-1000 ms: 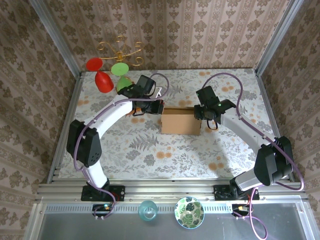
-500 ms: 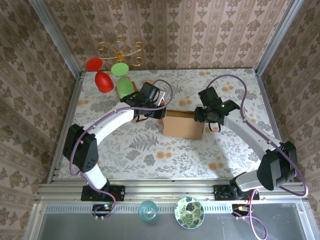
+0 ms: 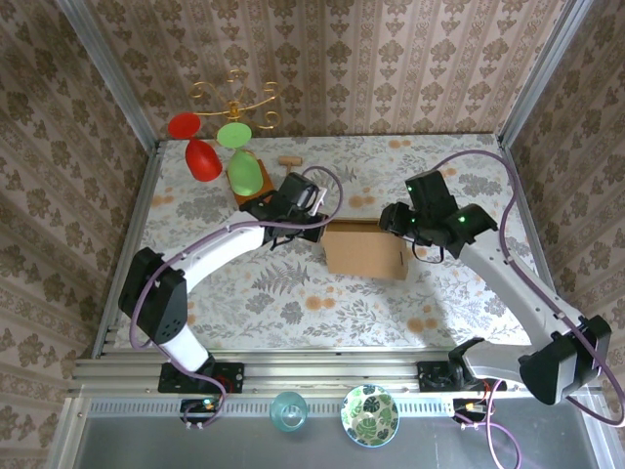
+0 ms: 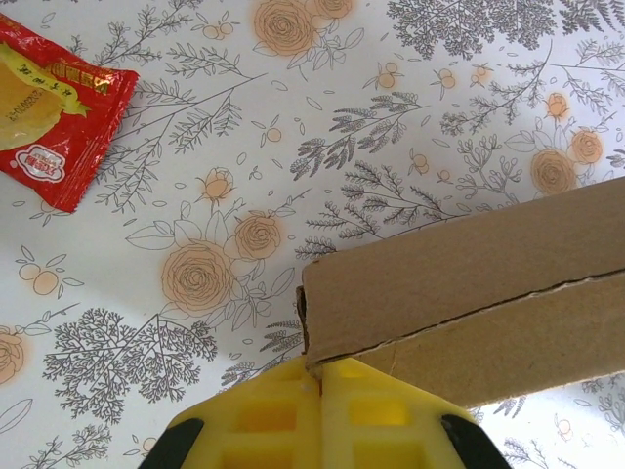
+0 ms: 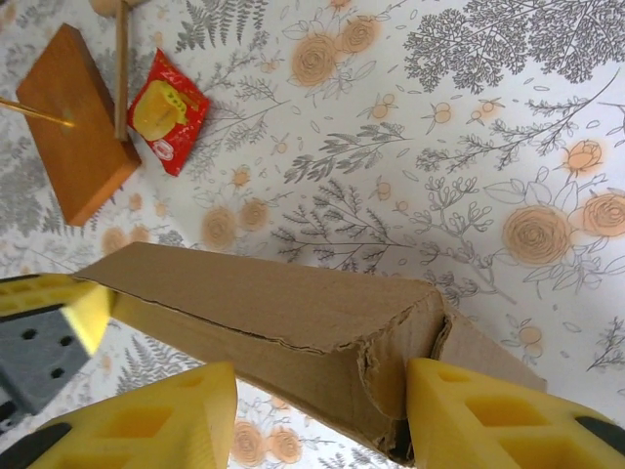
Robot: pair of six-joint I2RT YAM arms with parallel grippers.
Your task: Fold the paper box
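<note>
Centrally on the floral bench (image 3: 293, 293) sits the box (image 3: 364, 250), already closed into a long brown block just right of the frame's middle in the top view. Both arms reach in from the bottom corners and meet it end-on, the left arm (image 3: 220, 244) at its left end and the right arm (image 3: 508, 283) at its right. That is likely so one can steady it while the other works the end flap. From the right wrist, the right jaws stand wide, their yellow fingers (image 5: 146, 415) straddling the box's ragged end, where a torn-edged flap gapes and looks not yet tucked. From the left wrist, the left jaws are pressed together with the box's lower-left corner at their seam. They appear to nip the end wall, pinning it. Upper left in the right wrist view, well apart from the box, lie a wooden board (image 5: 78, 122) and, just beside it, a small red packet (image 5: 168, 110).
</note>
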